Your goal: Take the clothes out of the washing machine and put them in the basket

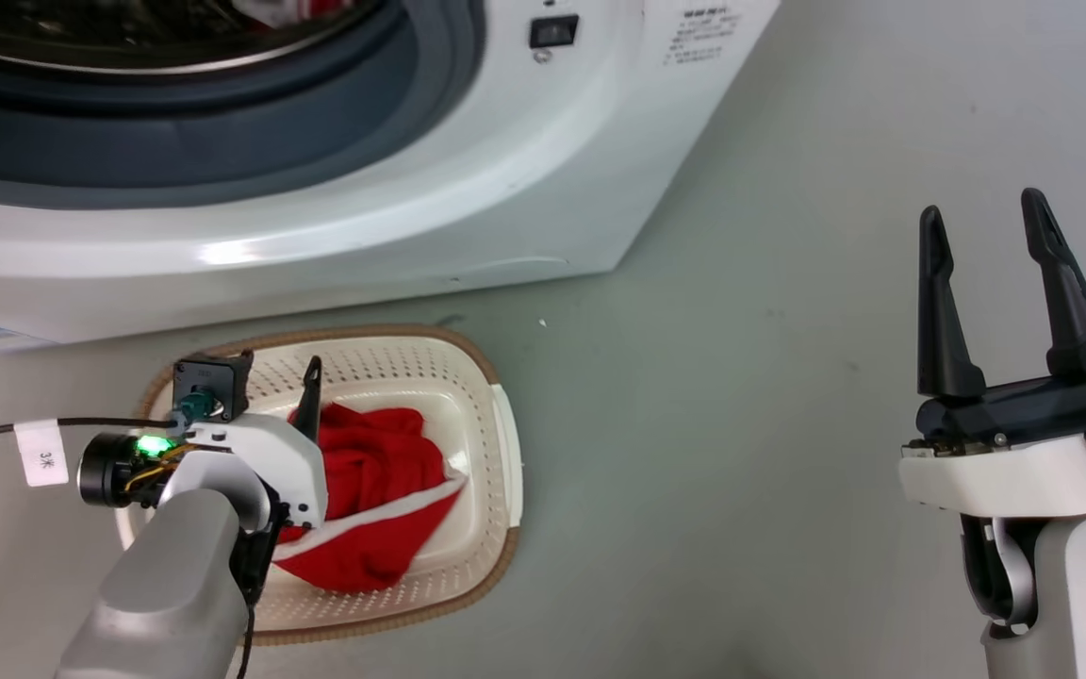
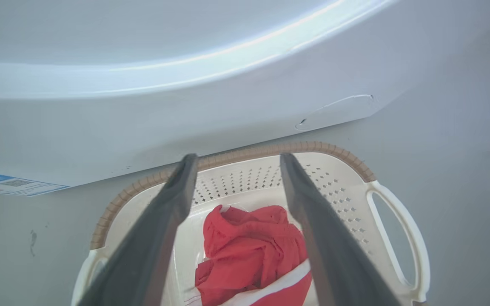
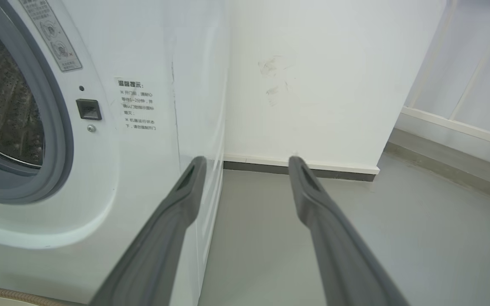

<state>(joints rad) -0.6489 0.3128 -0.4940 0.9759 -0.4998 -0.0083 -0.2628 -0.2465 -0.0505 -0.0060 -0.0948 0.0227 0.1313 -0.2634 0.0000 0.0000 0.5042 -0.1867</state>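
The washing machine (image 1: 505, 170) stands open across the top of the head view, and a scrap of red and white fabric (image 1: 293, 8) shows in its drum at the top edge. Below it on the floor sits the cream basket (image 1: 496, 566) with a brown rim. Red clothes (image 1: 383, 490) with a white stripe lie inside it. My left gripper (image 1: 265, 382) hovers over the basket's left half, open, with nothing between its fingers. In the left wrist view the gripper (image 2: 236, 159) straddles the clothes (image 2: 249, 250) from above the basket (image 2: 270, 149). My right gripper (image 1: 981, 209) hangs open and empty over bare floor at the right.
A black cable with a white tag (image 1: 39, 453) runs off left from my left wrist. In the right wrist view my right gripper (image 3: 248, 161) points past the machine's front corner (image 3: 143, 170) at a white wall (image 3: 304, 85); a white railing (image 3: 462, 119) stands at right. Grey floor (image 1: 741, 377) lies between basket and right arm.
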